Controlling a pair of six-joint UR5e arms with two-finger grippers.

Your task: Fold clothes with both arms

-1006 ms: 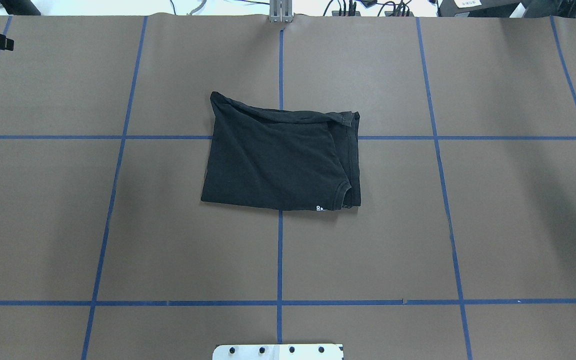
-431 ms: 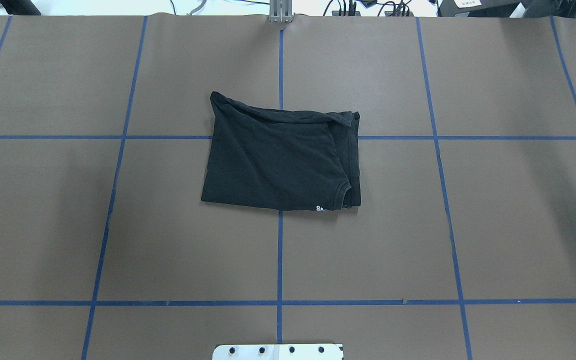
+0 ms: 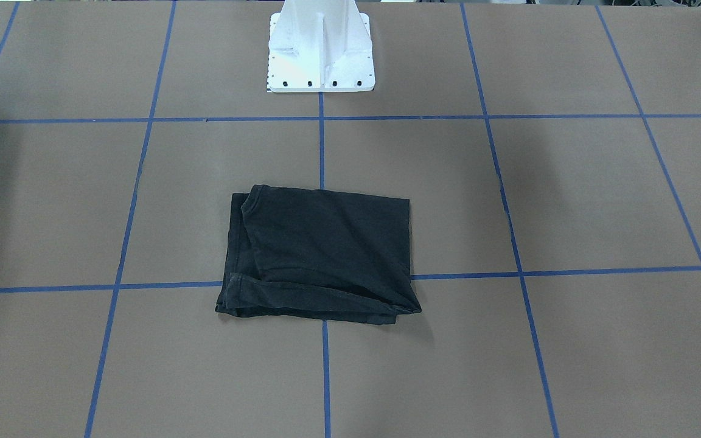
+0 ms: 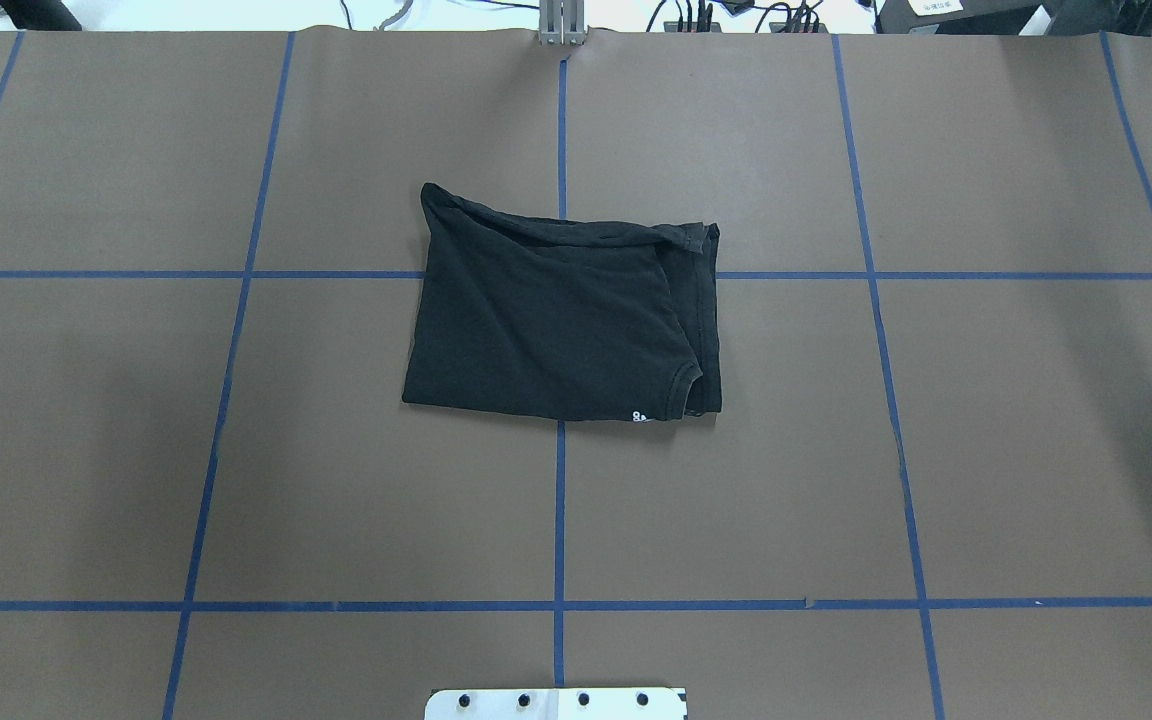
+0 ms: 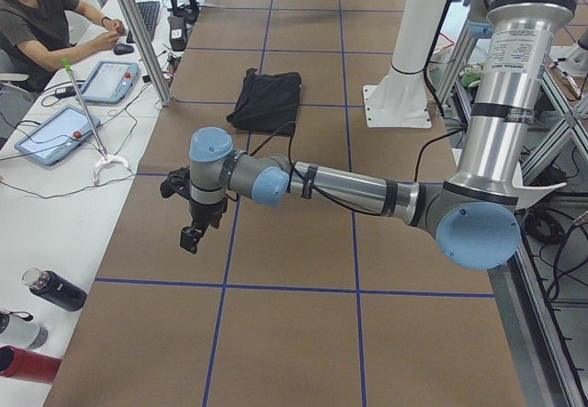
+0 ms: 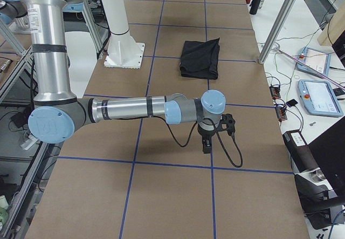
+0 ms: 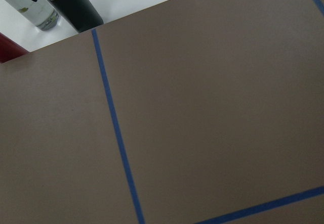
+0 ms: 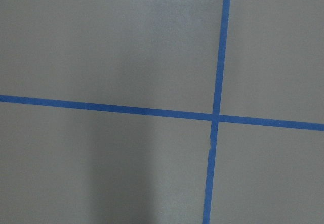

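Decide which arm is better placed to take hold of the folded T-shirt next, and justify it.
Right, marginally. The left gripper and right gripper hang similarly far from the T-shirt, which straddles the centre tape line, but its layered hems and collar lie toward the robot's right.

The overhead camera sat behind the robot and looked forward and down on the table. The front-facing camera looked steeply down from the opposite side. Both covered the folded T-shirt and the white base plate. The side cameras viewed along the table from either end, farther off. Both wrist cameras faced down, close to the blue tape lines.
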